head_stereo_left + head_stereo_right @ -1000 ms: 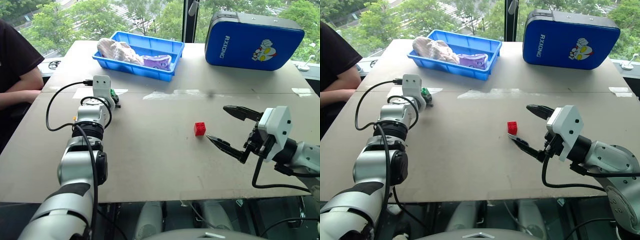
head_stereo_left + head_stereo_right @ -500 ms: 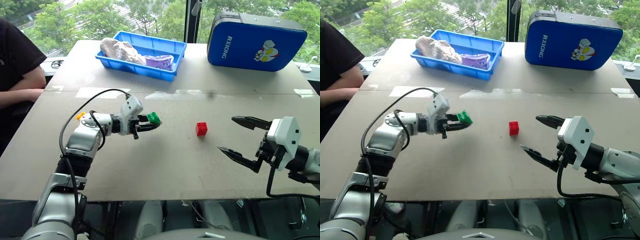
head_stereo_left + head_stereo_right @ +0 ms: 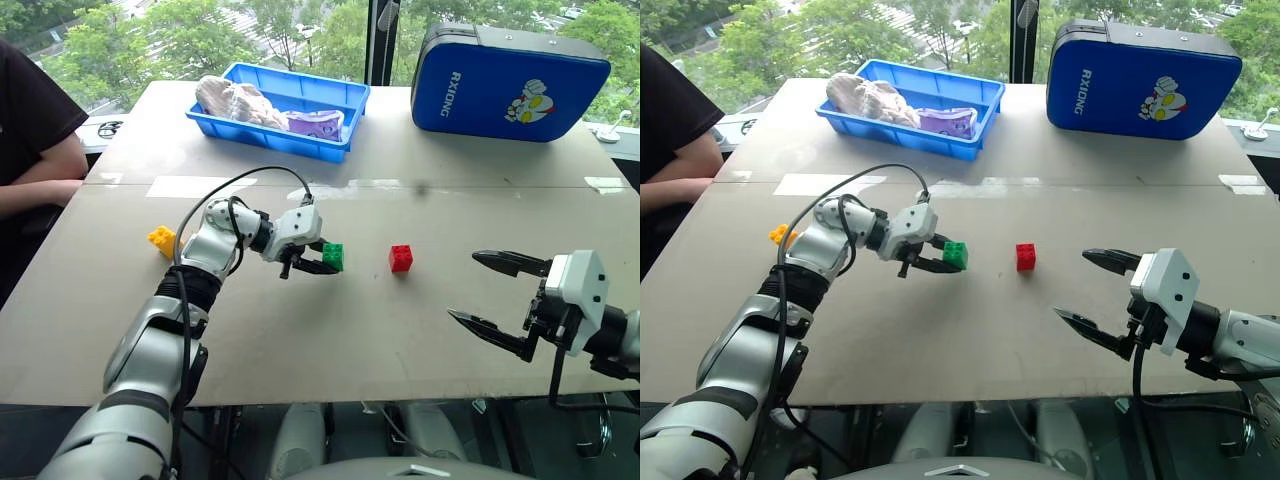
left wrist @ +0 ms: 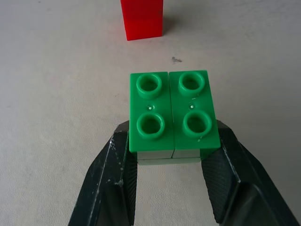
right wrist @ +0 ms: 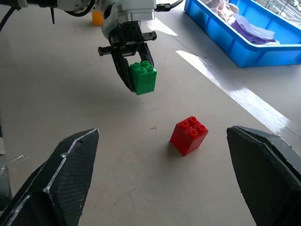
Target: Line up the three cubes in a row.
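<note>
My left gripper (image 3: 328, 262) is shut on the green cube (image 3: 333, 257), holding it just above the table, a short way left of the red cube (image 3: 401, 258). The left wrist view shows the green cube (image 4: 173, 114) studs up between both fingers, with the red cube (image 4: 141, 19) beyond it. The yellow cube (image 3: 162, 240) sits on the table at the left. My right gripper (image 3: 497, 295) hangs open at the right, well clear of the red cube. Through its wide fingers I see the red cube (image 5: 189, 136) and the held green cube (image 5: 144, 77).
A blue tray (image 3: 338, 95) with bagged items stands at the back of the table. A blue case (image 3: 510, 82) stands at the back right. A person's arm (image 3: 40, 185) rests at the table's left edge.
My left arm swung right carrying the green cube, from the table's left part to just left of the red cube. The right gripper drew back to the right, away from the red cube.
</note>
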`<state>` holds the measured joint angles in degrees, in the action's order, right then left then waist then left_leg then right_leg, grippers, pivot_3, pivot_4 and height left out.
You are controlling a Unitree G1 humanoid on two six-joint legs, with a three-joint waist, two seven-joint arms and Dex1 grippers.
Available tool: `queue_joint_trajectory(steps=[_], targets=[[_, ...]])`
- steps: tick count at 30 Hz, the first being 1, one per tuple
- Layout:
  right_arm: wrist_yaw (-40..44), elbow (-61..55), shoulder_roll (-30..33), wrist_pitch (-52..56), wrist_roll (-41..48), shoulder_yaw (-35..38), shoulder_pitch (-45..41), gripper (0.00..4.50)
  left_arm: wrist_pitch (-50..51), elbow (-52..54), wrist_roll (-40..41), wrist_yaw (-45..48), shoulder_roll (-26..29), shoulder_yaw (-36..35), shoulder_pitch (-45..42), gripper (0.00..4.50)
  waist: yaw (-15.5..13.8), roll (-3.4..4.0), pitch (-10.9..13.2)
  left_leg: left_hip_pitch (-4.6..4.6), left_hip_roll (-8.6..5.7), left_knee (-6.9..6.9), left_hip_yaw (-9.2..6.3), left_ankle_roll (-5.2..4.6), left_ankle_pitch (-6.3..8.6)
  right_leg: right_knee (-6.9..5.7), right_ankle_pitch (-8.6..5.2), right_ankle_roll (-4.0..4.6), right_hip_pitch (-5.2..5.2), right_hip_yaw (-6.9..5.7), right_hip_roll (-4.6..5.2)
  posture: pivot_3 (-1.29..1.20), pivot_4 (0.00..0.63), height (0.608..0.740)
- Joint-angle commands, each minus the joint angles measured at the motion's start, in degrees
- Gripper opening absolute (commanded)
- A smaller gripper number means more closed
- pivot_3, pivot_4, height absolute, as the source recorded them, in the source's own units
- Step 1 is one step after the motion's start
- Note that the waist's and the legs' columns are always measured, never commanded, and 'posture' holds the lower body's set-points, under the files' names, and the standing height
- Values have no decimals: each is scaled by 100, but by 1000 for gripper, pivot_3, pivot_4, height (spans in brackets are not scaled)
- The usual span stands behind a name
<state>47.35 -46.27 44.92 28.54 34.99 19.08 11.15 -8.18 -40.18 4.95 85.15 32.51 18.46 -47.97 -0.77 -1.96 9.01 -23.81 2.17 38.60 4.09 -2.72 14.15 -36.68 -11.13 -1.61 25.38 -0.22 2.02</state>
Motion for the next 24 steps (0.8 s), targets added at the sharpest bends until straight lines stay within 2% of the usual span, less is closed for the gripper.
queue_joint_trajectory(steps=[1,18,20,21,24], targets=[[6,-145,69,-156,-55,81,30,4500,-360,-221,-156,64,-16,-53,-160,1321,-1,0,0,0,0,0,-1,0,0,0,-2,-3,0,0,0,0,150,740],[-91,-162,24,-168,-39,60,27,4500,-423,-793,-675,-353,-317,-69,-455,1321,-5,0,0,3,0,2,-3,0,0,-4,-4,-9,-1,4,1,0,150,740],[-97,-160,20,-168,-42,54,21,4500,-330,-820,-638,-296,-338,-94,-434,2342,-4,0,0,5,0,2,-3,0,0,-5,-4,-9,-2,4,1,0,150,740],[-96,-159,19,-171,-47,53,24,4500,-331,-809,-622,-254,-336,-99,-404,2543,-4,0,0,5,1,2,-3,0,0,-5,-4,-10,-2,4,1,0,150,740],[-97,-154,16,-172,-56,34,26,4500,-333,-776,-563,-280,-340,-167,-333,4078,-4,0,0,4,1,3,-3,0,0,-5,-4,-9,-2,4,1,0,150,740]])
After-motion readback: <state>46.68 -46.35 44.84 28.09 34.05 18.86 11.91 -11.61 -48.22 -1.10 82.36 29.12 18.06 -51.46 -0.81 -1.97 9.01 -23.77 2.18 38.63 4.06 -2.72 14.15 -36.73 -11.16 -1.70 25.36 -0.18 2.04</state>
